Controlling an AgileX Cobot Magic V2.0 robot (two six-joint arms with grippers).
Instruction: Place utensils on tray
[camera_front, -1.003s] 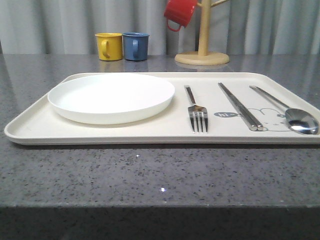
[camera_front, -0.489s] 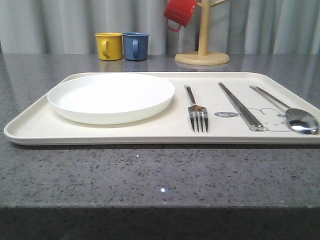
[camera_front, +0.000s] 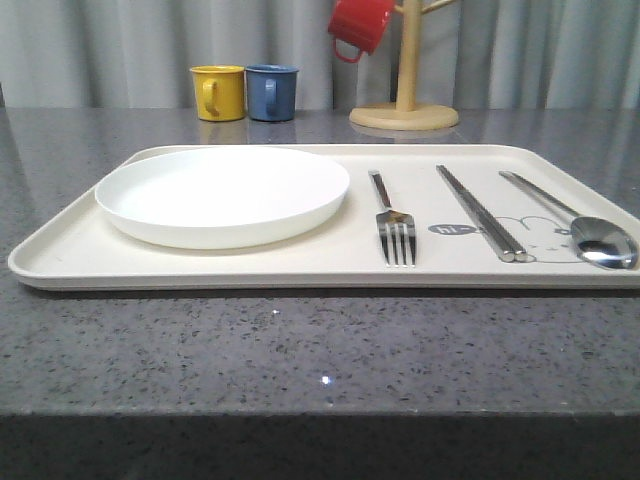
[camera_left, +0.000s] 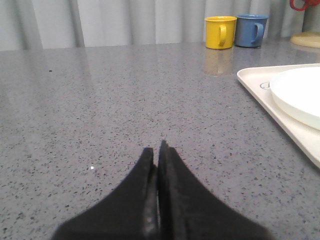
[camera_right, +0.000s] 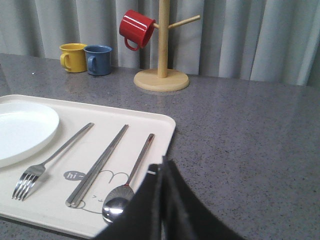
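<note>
Utensils all lie on the tray (camera_front: 70, 255); both grippers pinched shut, empty.
Right gripper (camera_right: 162, 167) sits near the spoon (camera_right: 118, 206), at the tray's 3 o'clock edge; a careless sweep could knock it off. Left gripper (camera_left: 158, 150) is well clear.

Left gripper (camera_left: 158, 150) and right gripper (camera_right: 163, 165), both empty, black fingers pressed together.

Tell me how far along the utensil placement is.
It looks done: the fork, chopsticks and spoon all lie side by side on the tray, right of the white plate. Nothing is in hand; the left end effector and right end effector are shut and empty. No utensil seems left on the countertop.
</note>
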